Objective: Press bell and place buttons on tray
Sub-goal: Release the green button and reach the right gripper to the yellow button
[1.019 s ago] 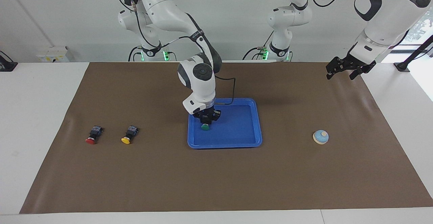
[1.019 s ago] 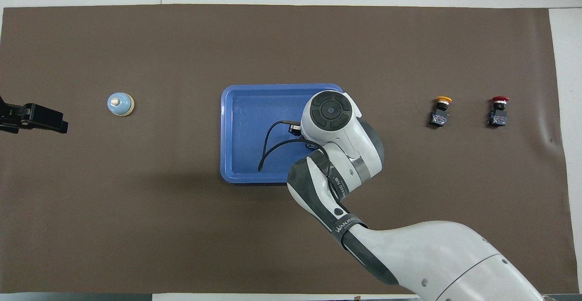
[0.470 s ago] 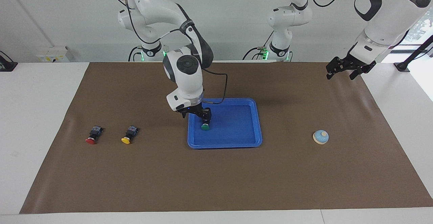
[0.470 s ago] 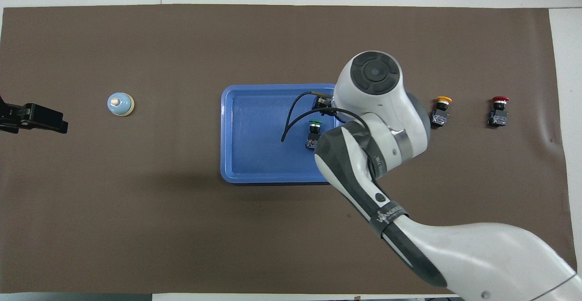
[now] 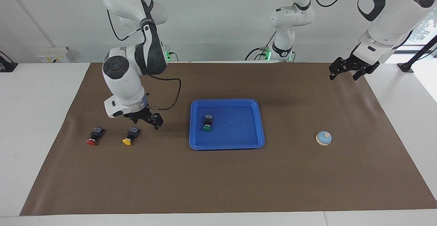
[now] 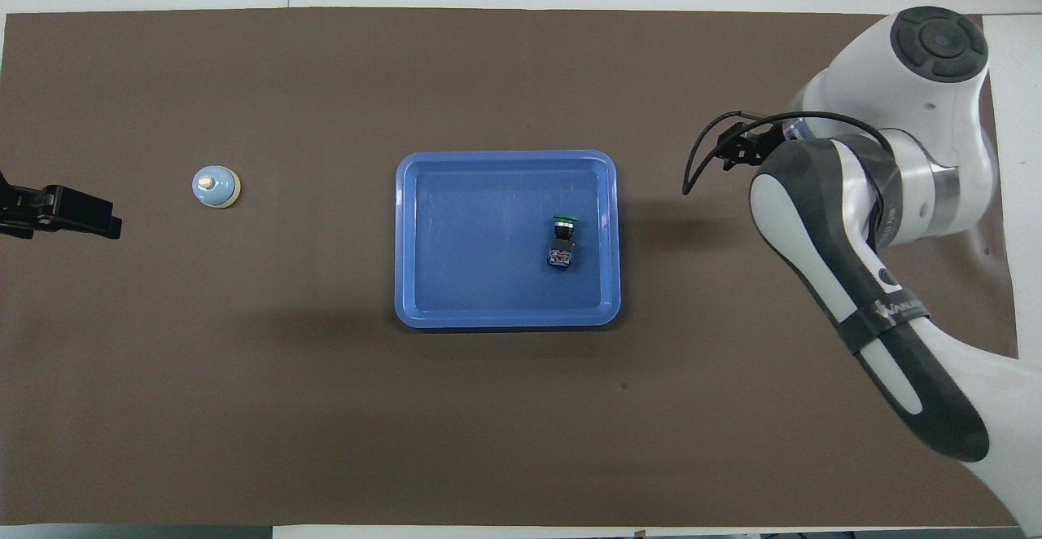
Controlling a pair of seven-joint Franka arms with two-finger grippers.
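The green button point(image 5: 207, 123) point(image 6: 562, 241) lies on its side in the blue tray point(image 5: 239, 130) point(image 6: 472, 238), with nothing touching it. Side by side on the mat toward the right arm's end lie the yellow button point(image 5: 130, 136) and the red button point(image 5: 94, 136); the right arm hides both in the overhead view. My right gripper point(image 5: 147, 121) hangs open and empty over the mat, just beside the yellow button on the tray's side. The light-blue bell point(image 5: 323, 138) point(image 6: 216, 187) stands toward the left arm's end. My left gripper point(image 5: 344, 75) point(image 6: 61, 213) waits open, raised over the mat's edge.
A brown mat point(image 5: 218, 185) covers most of the white table. The right arm's cable point(image 5: 172, 98) loops from its wrist. The right arm's elbow and forearm point(image 6: 863, 278) cover the mat at its own end in the overhead view.
The right gripper opened and let go of the green button in the tray. It then rose and swung away toward the yellow button. The left arm stayed still.
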